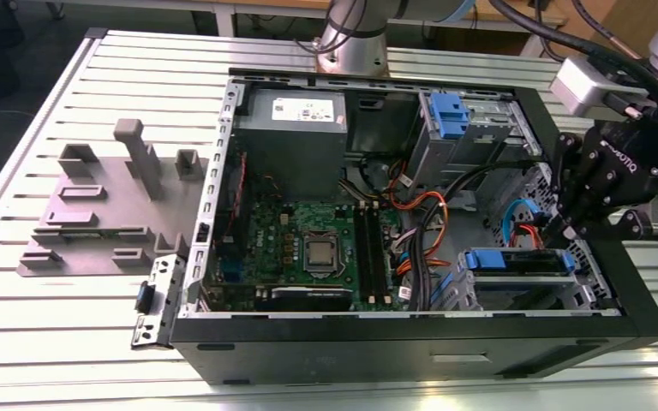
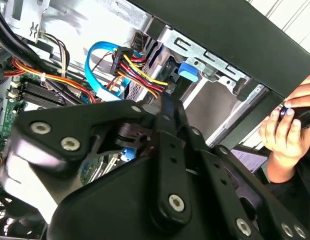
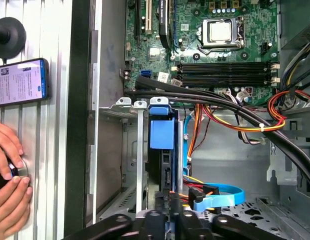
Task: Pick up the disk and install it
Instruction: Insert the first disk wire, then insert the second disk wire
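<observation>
1. My pincer (image 3: 168, 212) appears clenched on the disk (image 3: 161, 135). In the first wrist view one finger lies against each flat face of its end, and in the second wrist view the fingers (image 2: 170, 150) draw together on a thin blue-edged strip.
2. The disk stands on edge inside the drive cage (image 3: 140, 150), in the lower corner of the computer case (image 1: 421, 351) at the exterior view's right. There its blue carrier (image 1: 520, 261) shows just under my pincer (image 1: 560, 229).
3. Governing relation: the disk's long axis runs straight away from my pincer, in line with the cage slot. I hold the end beside the red, yellow and blue cables (image 3: 215, 192). The blue tab end points at the motherboard (image 3: 215, 55).
4. That tab end sits about level with the cage's bent metal lips. I judge the disk to be home, or nearly so, in its slot.
5. I am the only arm at work. A person's hand (image 3: 7, 170) rests on the table outside the case wall, near a phone (image 3: 20, 82) and well apart from the disk.
6. The grey slotted stand (image 1: 100, 214) stands on the table to the left of the case in the exterior view.
</observation>
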{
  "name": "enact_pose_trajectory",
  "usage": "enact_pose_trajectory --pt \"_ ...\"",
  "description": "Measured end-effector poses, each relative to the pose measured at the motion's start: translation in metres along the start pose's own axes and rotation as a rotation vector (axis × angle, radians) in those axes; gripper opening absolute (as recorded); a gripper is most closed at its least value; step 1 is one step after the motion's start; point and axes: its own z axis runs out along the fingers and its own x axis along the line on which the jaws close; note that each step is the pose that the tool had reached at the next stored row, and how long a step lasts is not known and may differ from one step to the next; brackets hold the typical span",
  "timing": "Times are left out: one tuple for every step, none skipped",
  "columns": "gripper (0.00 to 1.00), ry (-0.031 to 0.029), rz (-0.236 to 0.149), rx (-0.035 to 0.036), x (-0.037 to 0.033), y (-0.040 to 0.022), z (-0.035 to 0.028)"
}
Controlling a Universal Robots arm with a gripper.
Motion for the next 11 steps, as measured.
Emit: enact_pose_trajectory --pt "0.16 0.0000 0.000 0.0000 0.0000 0.0000 0.0000" --pt "0.16 -0.0001 0.000 0.0000 0.0000 0.0000 0.0000" --pt "0.11 0.0000 0.000 0.0000 0.0000 0.0000 -0.0001" --pt "0.11 0.0000 0.000 0.0000 0.0000 0.0000 -0.0001" --pt "0.11 0.0000 0.000 0.0000 0.0000 0.0000 -0.0002" --pt "0.11 0.0000 0.000 0.0000 0.0000 0.0000 -0.0002" --pt "0.11 0.0000 0.000 0.0000 0.0000 0.0000 -0.0002" --pt "0.11 0.0000 0.000 0.0000 0.0000 0.0000 -0.0003" --pt "0.11 0.0000 0.000 0.0000 0.0001 0.0000 -0.0005" --pt "0.11 0.0000 0.000 0.0000 0.0001 0.0000 -0.0008" --pt "0.11 0.0000 0.000 0.0000 0.0001 0.0001 -0.0008"
